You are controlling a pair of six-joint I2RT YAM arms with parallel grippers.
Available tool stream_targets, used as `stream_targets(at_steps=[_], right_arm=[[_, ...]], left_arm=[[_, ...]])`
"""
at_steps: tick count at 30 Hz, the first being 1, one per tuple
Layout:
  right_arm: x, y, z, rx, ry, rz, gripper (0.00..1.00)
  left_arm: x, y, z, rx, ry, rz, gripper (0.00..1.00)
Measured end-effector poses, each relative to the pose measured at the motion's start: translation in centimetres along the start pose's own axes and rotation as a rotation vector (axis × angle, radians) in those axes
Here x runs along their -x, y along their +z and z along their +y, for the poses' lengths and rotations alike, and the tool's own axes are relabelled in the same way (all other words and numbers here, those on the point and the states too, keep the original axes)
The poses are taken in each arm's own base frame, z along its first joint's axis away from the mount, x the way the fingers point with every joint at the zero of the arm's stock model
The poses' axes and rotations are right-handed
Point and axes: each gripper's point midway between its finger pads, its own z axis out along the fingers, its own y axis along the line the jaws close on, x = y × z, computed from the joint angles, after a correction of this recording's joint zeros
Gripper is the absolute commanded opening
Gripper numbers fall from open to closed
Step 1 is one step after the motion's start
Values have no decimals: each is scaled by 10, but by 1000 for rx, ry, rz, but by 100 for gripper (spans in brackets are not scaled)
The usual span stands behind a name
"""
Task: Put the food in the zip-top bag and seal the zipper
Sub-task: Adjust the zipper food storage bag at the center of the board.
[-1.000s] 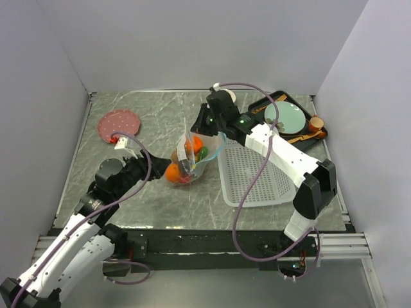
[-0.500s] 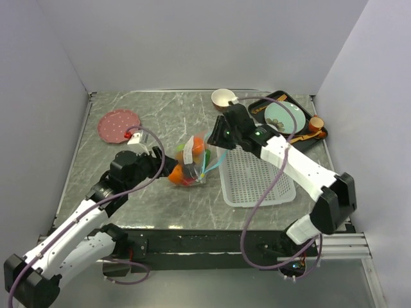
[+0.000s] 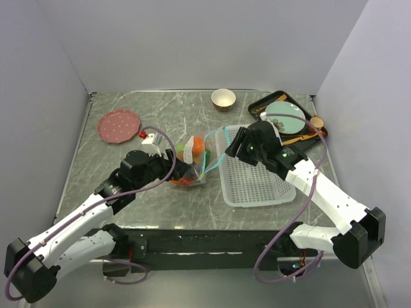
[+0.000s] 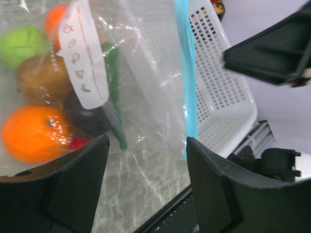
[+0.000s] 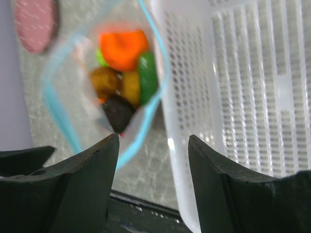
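Note:
The clear zip-top bag [image 3: 194, 162] lies mid-table with the food [image 3: 199, 147] inside it. In the left wrist view I see an orange [image 4: 29, 133], a brown kiwi [image 4: 41, 80], a green round fruit [image 4: 22, 46], a green chili [image 4: 114, 97] and the bag's white label [image 4: 80, 63]. The teal zipper [image 3: 212, 153] stands open in a loop [image 5: 73, 131] around the mouth. My left gripper [image 3: 174, 165] [image 4: 146, 145] is open just left of the bag, holding nothing. My right gripper [image 3: 231, 147] [image 5: 153, 141] is open too, off the bag's mouth and over the basket's edge.
A white perforated basket [image 3: 253, 183] sits directly right of the bag. A tan bowl [image 3: 223, 98] stands at the back. A dark tray [image 3: 307, 136] with a teal plate [image 3: 286, 115] is at the back right, and a pink plate [image 3: 119, 126] at the back left.
My right gripper opened, let go of the bag's mouth and drew back to the right over the basket. The bag settled lower. My left arm moved in towards the bag.

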Motion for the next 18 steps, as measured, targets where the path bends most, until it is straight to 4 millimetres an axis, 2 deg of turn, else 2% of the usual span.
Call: stream_targets(at_steps=[6, 11, 18], right_arm=[[-28, 16, -21, -28, 54, 86, 64], [-32, 24, -15, 3, 78, 112, 64], [-31, 29, -10, 24, 80, 120, 64]], left_arm=[[-15, -2, -7, -31, -43, 22, 70], [-26, -3, -15, -51, -55, 48, 70], [-48, -4, -17, -30, -25, 72, 69]])
